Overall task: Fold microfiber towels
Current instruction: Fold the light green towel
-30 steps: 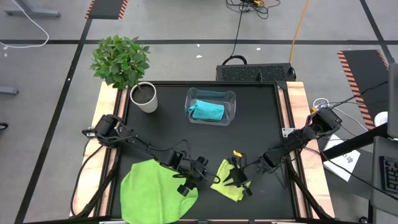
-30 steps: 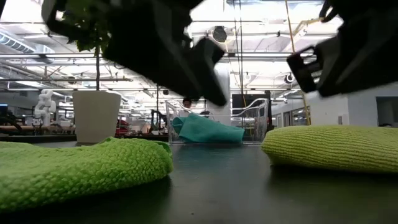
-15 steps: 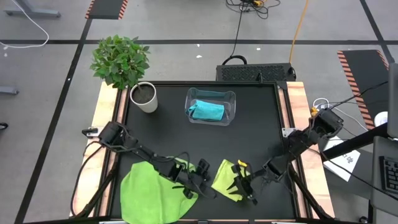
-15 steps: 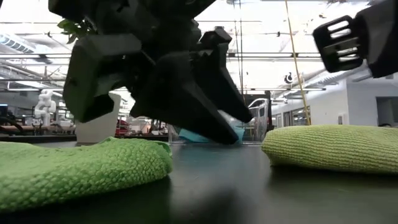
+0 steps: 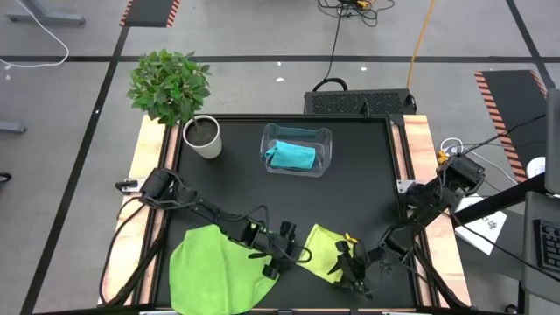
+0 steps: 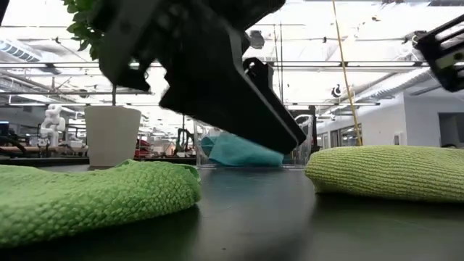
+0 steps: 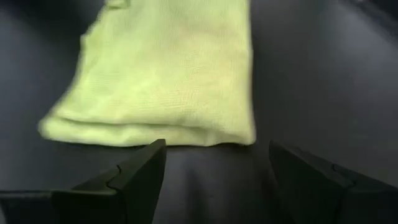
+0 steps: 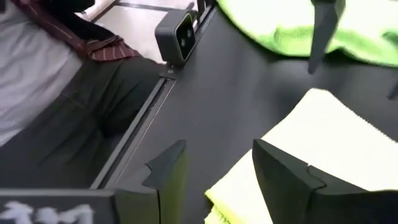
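The pale yellow-green towel [image 5: 320, 248] lies folded flat near the table's front edge, between the two grippers; the left gripper has let go of it within the last second, drawing back from its one side with fingers spread, the right gripper [image 5: 352, 273] still at the front corner, with the towel between its jaws; I judge this fold unfinished. The bright green towel [image 5: 214, 271] sprawls unfolded just beside the left gripper, overhanging the front edge, likely next. Further out, the turquoise towel [image 5: 291, 155] sits bunched in the clear bin [image 5: 324, 140] toward the back; the potted plant [image 5: 202, 136] guards the back left corner; the dark middle offers open room.
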Robot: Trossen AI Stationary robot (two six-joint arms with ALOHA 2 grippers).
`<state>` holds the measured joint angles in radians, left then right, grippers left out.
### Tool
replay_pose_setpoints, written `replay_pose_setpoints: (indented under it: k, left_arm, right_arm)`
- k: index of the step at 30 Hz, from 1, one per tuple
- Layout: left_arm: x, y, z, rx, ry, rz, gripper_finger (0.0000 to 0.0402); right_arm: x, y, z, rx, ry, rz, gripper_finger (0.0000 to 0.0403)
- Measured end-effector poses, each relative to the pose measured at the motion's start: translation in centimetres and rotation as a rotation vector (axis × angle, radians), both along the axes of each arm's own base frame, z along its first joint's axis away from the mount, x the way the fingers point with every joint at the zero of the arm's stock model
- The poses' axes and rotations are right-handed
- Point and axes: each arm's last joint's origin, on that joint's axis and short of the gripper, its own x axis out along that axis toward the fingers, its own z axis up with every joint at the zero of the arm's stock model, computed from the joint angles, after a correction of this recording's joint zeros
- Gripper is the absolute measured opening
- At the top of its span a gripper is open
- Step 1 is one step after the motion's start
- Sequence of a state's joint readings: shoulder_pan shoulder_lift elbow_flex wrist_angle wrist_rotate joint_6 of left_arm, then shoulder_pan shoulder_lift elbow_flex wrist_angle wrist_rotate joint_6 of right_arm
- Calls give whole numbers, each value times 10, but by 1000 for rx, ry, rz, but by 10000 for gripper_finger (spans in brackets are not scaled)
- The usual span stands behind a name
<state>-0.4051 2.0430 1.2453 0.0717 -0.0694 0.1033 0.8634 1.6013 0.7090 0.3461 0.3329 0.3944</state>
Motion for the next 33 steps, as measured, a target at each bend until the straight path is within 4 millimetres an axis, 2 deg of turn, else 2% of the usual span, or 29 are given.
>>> replay_pose_setpoints:
  k: [6, 9, 11, 17, 23, 33]
  left_arm:
    - [-15, -24, -2, 337, -71, -57, 279]
    - [-23, -39, -1, 508, -119, -101, 275]
    - [-26, -46, 1, 563, -150, -134, 273]
    - [-27, -52, 3, 589, -181, -194, 273]
    - [-22, -53, -8, 600, -199, -282, 273]
    - [-13, -49, -25, 665, -225, -273, 273]
  right_arm:
    - [-12, 11, -9, -113, -43, 30, 178]
    - [-13, 12, -15, -128, -37, 15, 178]
    - [-11, 11, -18, -136, -25, -5, 178]
    - [-6, -3, -25, -210, 31, -108, 178]
    - [3, -15, -27, -189, 69, -206, 178]
    - [23, -45, -32, -200, 115, -326, 178]
